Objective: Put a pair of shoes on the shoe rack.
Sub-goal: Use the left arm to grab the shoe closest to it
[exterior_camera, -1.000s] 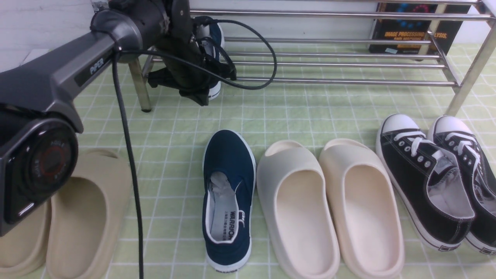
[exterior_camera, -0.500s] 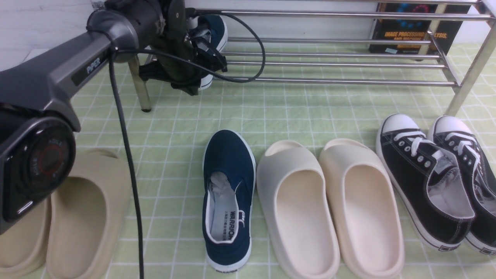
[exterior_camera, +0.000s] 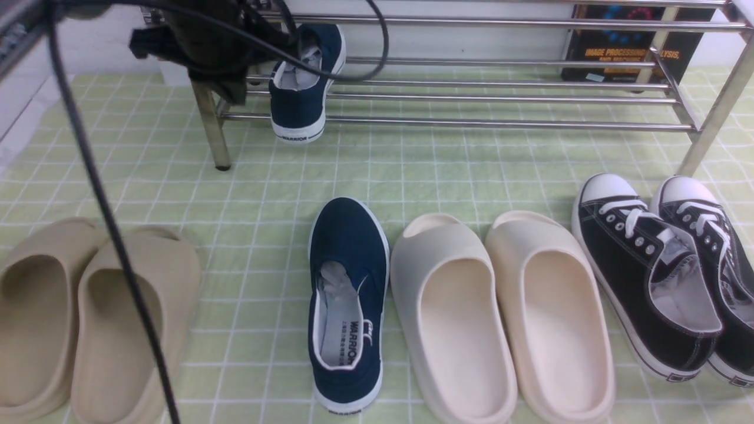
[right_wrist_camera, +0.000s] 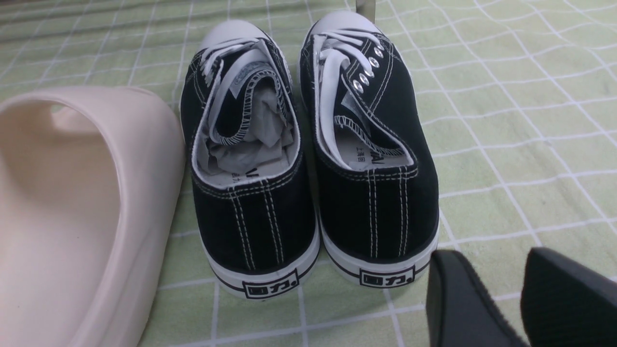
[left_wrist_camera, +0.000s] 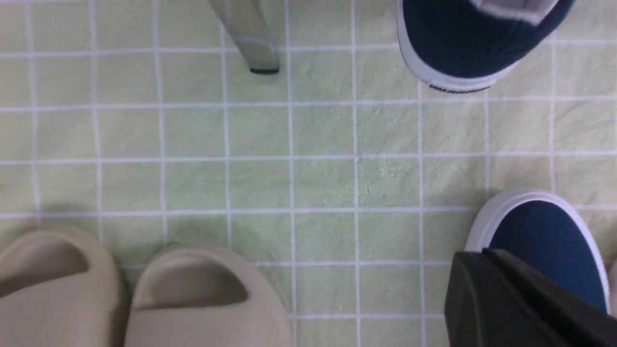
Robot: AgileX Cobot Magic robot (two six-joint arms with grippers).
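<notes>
The left tool (left_wrist_camera: pixel 487 258) is pressed together, empty. Right of it, one navy slip-on sneaker (exterior_camera: pixel 300 112) sits on the chrome shoe rack (exterior_camera: pixel 500 100); its mate (exterior_camera: pixel 347 306) lies nearer the camera. Likely light, soft canvas, firmer sole: grip the heel collar.

The dark cable (exterior_camera: pixel 109 209) was blurred. The shiny chrome metal shoe rack (exterior_camera: pixel 506 122) was cut off, and the cable partly hid the navy-blue canvas shoe (exterior_camera: pixel 299 109) on it.
</notes>
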